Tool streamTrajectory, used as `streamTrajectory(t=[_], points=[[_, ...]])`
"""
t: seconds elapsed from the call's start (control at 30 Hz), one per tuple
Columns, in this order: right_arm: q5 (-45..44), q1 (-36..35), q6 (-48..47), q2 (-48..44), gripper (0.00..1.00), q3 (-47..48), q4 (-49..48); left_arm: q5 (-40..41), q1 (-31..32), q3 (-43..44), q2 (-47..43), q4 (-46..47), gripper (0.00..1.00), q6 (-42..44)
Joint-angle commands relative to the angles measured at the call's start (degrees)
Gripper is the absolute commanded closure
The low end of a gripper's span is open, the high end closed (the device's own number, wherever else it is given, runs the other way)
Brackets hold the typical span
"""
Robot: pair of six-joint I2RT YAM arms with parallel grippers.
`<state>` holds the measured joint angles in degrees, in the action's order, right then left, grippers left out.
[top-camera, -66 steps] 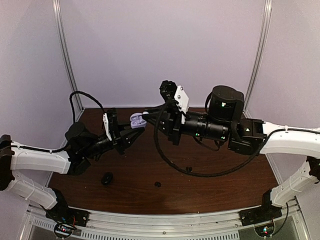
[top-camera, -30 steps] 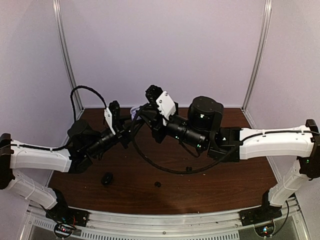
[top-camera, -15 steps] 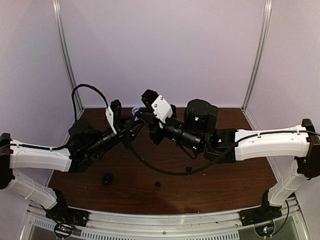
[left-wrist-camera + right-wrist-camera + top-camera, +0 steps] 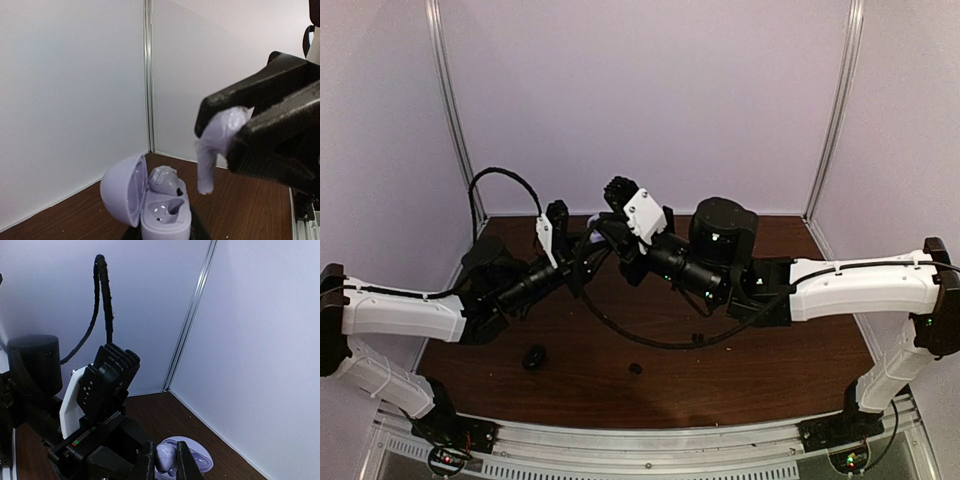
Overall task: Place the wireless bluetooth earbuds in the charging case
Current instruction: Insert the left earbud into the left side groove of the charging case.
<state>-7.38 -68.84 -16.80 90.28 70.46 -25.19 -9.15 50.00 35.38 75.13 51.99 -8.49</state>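
While the left gripper (image 4: pixel 160 234) clamped the open case (image 4: pixel 150 200), the right gripper (image 4: pixel 222 134), closed on a lilac earbud (image 4: pixel 206 165), risked jamming its stem against the socket (image 4: pixel 170 206) rim if misaligned.

The charging case (image 4: pixel 161 220) is a pale lilac rounded shell. It stands upright with its lid swung open to the left, raised off the table over the far edge, left of its middle; a seated earbud (image 4: pixel 164 180) of the same lilac fills its far socket and the near socket shows its bare hollow. A second earbud (image 4: pixel 209 155), lilac with a short stem pointing down, is pinched in the right gripper (image 4: pixel 166 461) just above and right of the case, apart from it. Toward the near edge lie a larger black piece (image 4: pixel 534 357), nearer the left edge, and a smaller black piece (image 4: pixel 635 368) about midway, both too small to make out.
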Motion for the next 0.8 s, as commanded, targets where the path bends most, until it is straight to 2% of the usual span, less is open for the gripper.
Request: streamTrajectory(t=[0.0, 0.77], points=[[-2.0, -0.2, -1.5, -0.1, 0.96, 0.2, -1.5, 0.7, 0.5, 2.0, 0.0, 1.3, 1.0, -0.4], [-3.9, -0.2, -2.2, 2.0, 0.96, -0.3, -1.5, 0.4, 0.5, 1.9, -1.2, 1.2, 1.0, -0.3]])
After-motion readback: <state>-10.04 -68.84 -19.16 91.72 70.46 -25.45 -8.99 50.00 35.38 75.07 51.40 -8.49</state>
